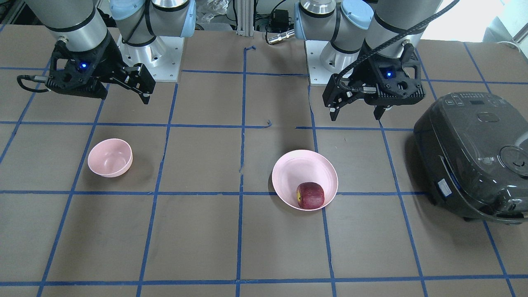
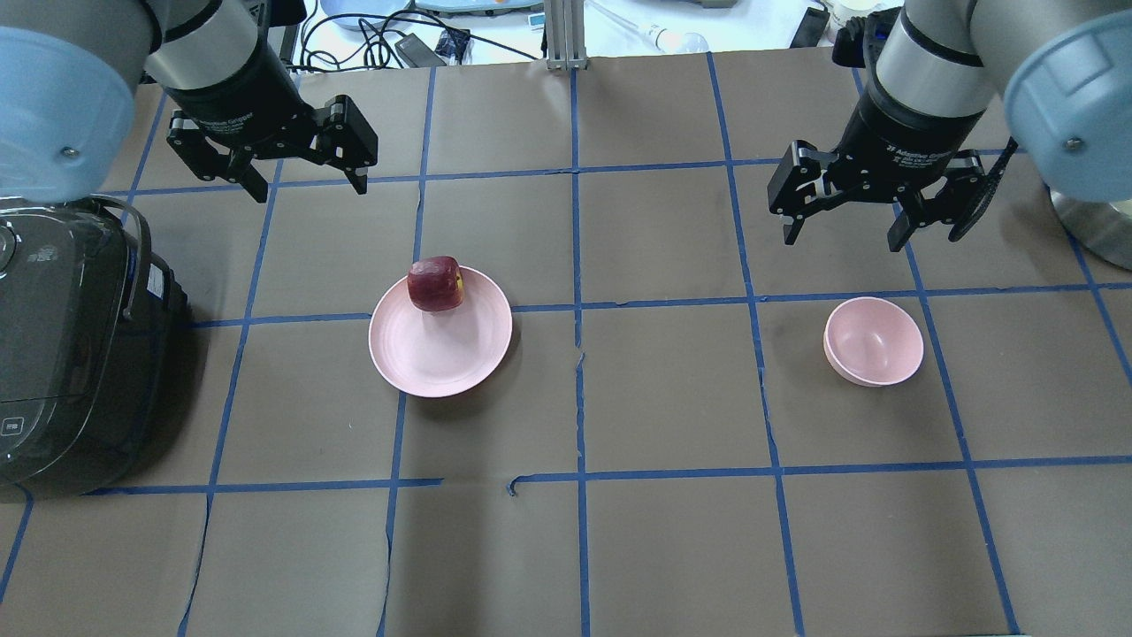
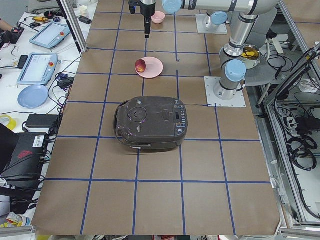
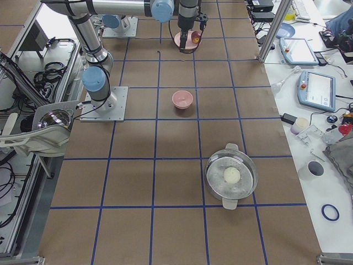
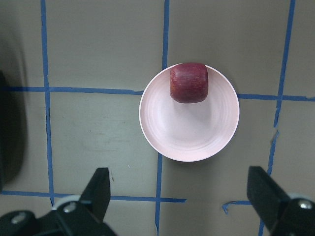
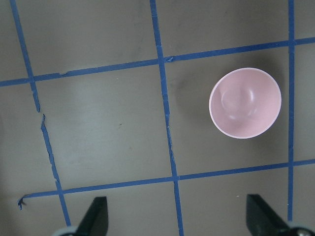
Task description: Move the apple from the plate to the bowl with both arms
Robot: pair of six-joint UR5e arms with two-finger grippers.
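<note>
You see apple [image 2: 435, 284] at plate [image 2: 439, 354] rim, bowl [image 2: 873, 341] well apart; left gripper [image 2: 309, 181], right gripper [image 2: 840, 234] hover, jaws spread.

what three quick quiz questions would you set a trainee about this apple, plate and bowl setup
1. Where does the small dark red apple lie?
2. True or false: the small deep pale pink bowl is empty.
3. How do the jaws of the left arm and the right arm stand? A both open, B both shut, C left shut on the apple.
Key:
1. On the wide shallow pale pink plate, near its rim on the side away from the robot.
2. True.
3. A.
</note>
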